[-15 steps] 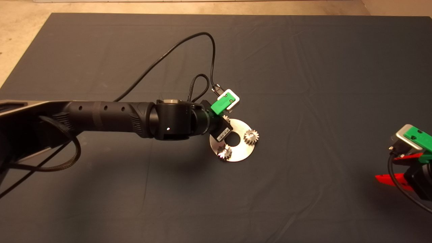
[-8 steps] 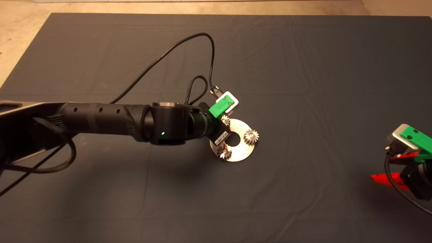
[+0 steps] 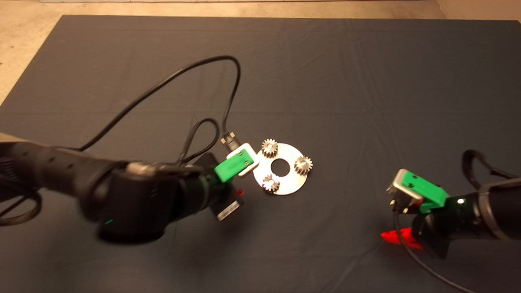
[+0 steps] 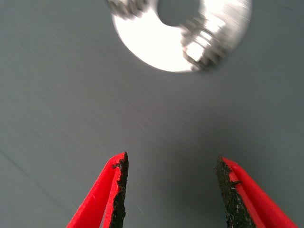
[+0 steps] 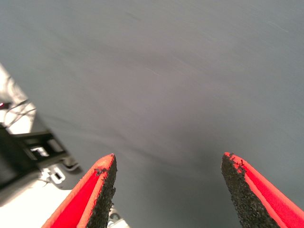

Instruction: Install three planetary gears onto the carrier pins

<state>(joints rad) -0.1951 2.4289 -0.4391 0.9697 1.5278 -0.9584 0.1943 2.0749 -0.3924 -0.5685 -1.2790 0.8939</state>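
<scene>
A flat, shiny metal disc (image 3: 291, 179) with a large round hole in its middle lies on the dark mat (image 3: 366, 81), just beyond the left gripper (image 4: 170, 190), on the side towards the right arm. Three small silvery gears sit on the disc, evenly spaced around the hole, each with pointed teeth and a small bore: one gear (image 3: 269, 147) on the edge farthest from the camera, one gear (image 3: 303, 165) on the side facing the right gripper, and one gear (image 3: 270, 183) on the near edge, closest to the left gripper. The pins under them cannot be made out, so whether each gear is fully seated cannot be told.

In the left wrist view the disc (image 4: 147, 45) lies ahead of the fingertips, well clear of them, with bright glare on its face; one gear (image 4: 202, 40) shows blurred beside the hole and another gear (image 4: 124, 6) is cut by the picture edge. The left gripper's red fingers (image 4: 118, 190) are spread apart with nothing between them, over bare mat.

The right gripper (image 5: 166, 190) is well away from the disc, on the far side of it from the left gripper, low over the mat. Its fingers (image 5: 102, 194) are also spread wide and hold nothing; only mat lies ahead of them.
</scene>
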